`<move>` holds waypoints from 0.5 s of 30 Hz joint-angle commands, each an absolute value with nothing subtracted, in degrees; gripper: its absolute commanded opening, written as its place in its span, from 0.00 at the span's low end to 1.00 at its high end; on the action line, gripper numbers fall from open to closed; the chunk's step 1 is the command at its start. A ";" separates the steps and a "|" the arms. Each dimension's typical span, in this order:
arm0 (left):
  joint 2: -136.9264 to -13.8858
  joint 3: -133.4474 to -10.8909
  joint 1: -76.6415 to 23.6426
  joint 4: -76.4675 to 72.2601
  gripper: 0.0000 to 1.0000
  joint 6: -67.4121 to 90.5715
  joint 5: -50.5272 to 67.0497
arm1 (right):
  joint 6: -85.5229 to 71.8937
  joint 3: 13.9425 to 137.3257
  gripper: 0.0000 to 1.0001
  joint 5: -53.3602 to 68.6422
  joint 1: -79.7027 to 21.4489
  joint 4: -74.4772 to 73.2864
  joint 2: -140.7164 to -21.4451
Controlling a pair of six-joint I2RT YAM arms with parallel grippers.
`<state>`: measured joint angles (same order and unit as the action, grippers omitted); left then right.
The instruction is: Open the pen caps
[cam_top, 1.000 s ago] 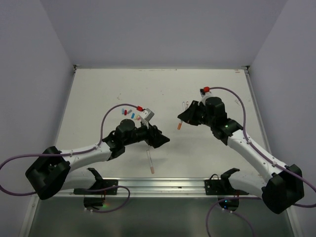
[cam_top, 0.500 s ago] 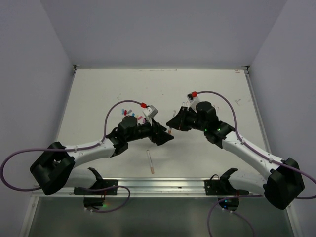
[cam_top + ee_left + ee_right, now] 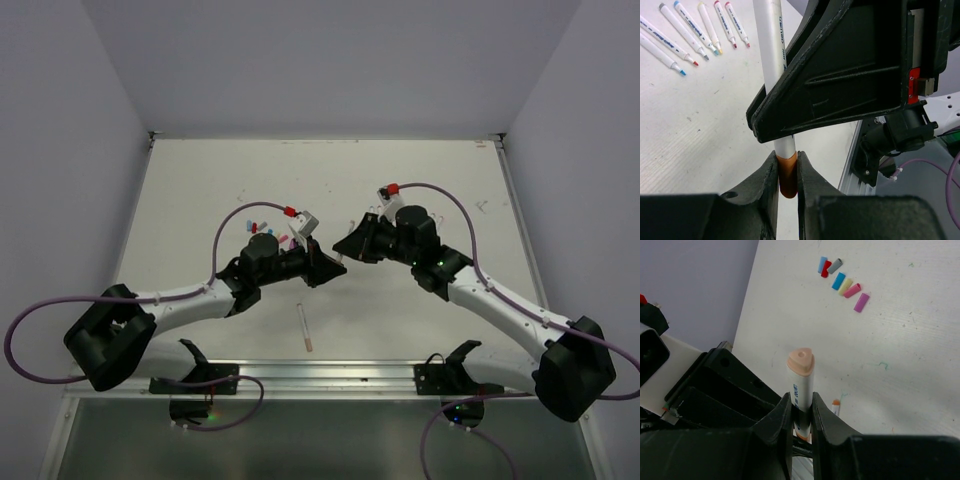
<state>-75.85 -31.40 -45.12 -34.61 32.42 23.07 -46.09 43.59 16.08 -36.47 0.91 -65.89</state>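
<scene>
**Orange-capped pen, held between two arms over mid-table**

One thin white-barrelled marker pen was held above the middle of the pale table, well off every edge. The left jaws pinched its short orange plastic cap. The right jaws clamped the barrel just beyond.

Handling advice: pull straight along the barrel, both grips firm, no bending.

- **Left wrist view only:** the cap's seam and a row of uncapped white pens.
- **Right wrist view only:** the pen's peach triangular end and the loose coloured caps.
- **Top view:** a further pen in full, lying toward the near edge.
</scene>
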 commanded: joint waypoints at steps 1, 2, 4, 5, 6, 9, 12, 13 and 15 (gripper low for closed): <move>-76.38 -33.66 -45.44 -37.62 0.18 31.73 23.99 | -47.90 43.51 0.00 18.46 -37.88 3.34 -66.18; -76.46 -33.75 -45.44 -37.36 0.18 31.64 23.82 | -47.81 43.59 0.00 18.54 -37.88 3.34 -66.09; -76.38 -33.58 -45.44 -36.83 0.16 31.90 22.94 | -47.64 43.68 0.00 18.72 -38.05 3.25 -66.09; -76.55 -33.75 -45.44 -36.91 0.15 31.99 23.03 | -47.55 43.77 0.00 18.72 -38.14 3.16 -66.18; -76.81 -33.75 -45.44 -36.83 0.13 32.08 23.29 | -47.29 43.86 0.00 18.63 -38.23 2.90 -66.27; -77.17 -34.01 -45.44 -36.82 0.00 32.87 23.47 | -46.94 43.77 0.00 17.85 -38.85 2.29 -66.09; -76.82 -31.57 -45.44 -40.41 0.00 34.54 24.26 | -47.37 43.33 0.00 14.95 -39.02 2.28 -65.48; -76.56 -30.68 -45.44 -41.56 0.00 35.59 24.17 | -47.37 43.07 0.00 13.55 -39.02 2.55 -65.30; -76.46 -29.10 -45.44 -44.47 0.00 36.12 24.52 | -47.81 42.98 0.00 9.42 -39.02 4.12 -65.21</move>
